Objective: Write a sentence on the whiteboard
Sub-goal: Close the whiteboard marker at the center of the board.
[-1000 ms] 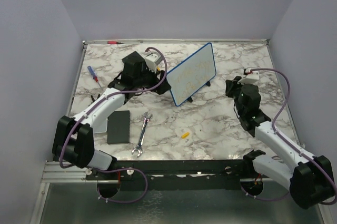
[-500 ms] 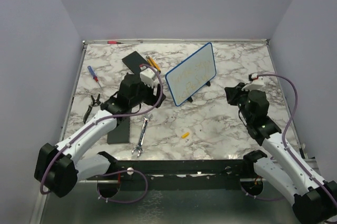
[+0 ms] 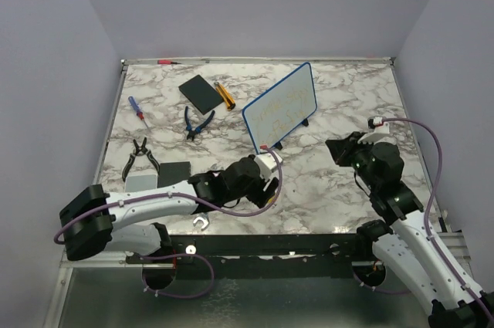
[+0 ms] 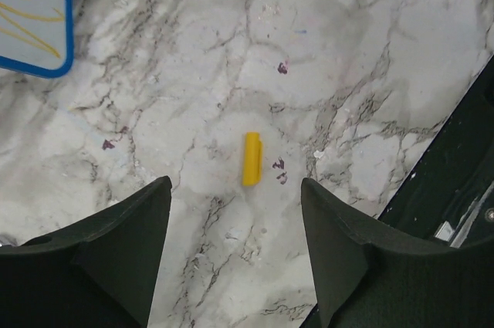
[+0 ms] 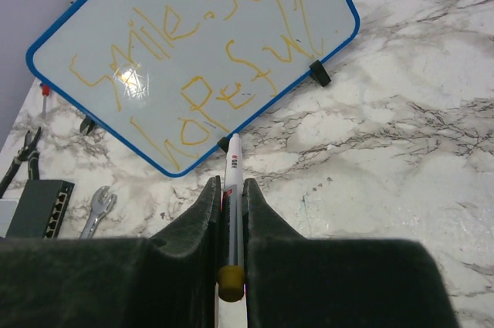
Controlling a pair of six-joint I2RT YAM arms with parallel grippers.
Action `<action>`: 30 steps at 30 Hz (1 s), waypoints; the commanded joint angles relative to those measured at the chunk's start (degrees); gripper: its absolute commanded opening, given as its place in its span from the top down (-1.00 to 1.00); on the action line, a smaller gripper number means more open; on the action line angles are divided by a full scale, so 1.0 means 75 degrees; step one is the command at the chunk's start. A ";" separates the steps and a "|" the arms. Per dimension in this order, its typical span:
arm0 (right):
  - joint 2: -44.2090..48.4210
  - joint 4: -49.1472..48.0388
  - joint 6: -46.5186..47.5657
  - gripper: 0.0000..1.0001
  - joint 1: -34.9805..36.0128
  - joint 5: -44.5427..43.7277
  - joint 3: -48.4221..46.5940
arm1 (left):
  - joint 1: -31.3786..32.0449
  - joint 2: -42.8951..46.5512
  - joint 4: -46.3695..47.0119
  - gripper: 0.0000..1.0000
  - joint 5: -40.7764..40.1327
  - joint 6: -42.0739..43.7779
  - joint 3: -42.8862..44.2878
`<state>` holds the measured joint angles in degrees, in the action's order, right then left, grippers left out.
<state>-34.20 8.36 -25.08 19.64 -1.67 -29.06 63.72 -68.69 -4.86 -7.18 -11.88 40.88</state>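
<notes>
Near edge: L arm lies low across the front of the surface (image 3: 309, 189), reaching toward centre. L gripper (image 4: 235, 189) hangs over bare marble, jaws apart, nothing btwn them. Small yellow cap (image 4: 252, 159) lies flat just ahead of the jaws, untouched. End of a wrench (image 3: 200, 224) pokes out beside the arm.

R side, a bit further in: R gripper (image 5: 230, 189) clamped on a marker (image 5: 231, 160). Barrel runs along the jaws, pale tip fwd and aimed at the board's lower edge. Top view puts gripper and board apart, no contact.

Mid/back: whiteboard (image 3: 282, 109) stands tilted on its black feet, centre-back of the surface, face toward the R arm. The sentence (image 5: 166, 35) is two yellow lines, approx "Smile, stay / hopeful". Legible in the R wrist view, faint from above.

Far L: blue-handled pliers (image 3: 197, 121), black pad (image 3: 199, 92), screwdriver (image 3: 137, 106), all well clear of the board.

Progress (my read): writing looks complete, both lines filled and pen off the board. Probably left to do: cap the marker w/ the yellow cap, which the L gripper seems lined up for, then set the marker down.
</notes>
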 commanded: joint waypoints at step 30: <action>0.0647 0.1052 -0.0168 0.97 -0.0040 0.1258 0.0054 | 0.0631 -0.2403 0.1035 -0.02 -0.0578 0.0246 -0.0167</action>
<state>-29.26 14.52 -25.61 19.64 5.93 -28.84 67.88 -86.02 2.52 -8.62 -10.83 38.54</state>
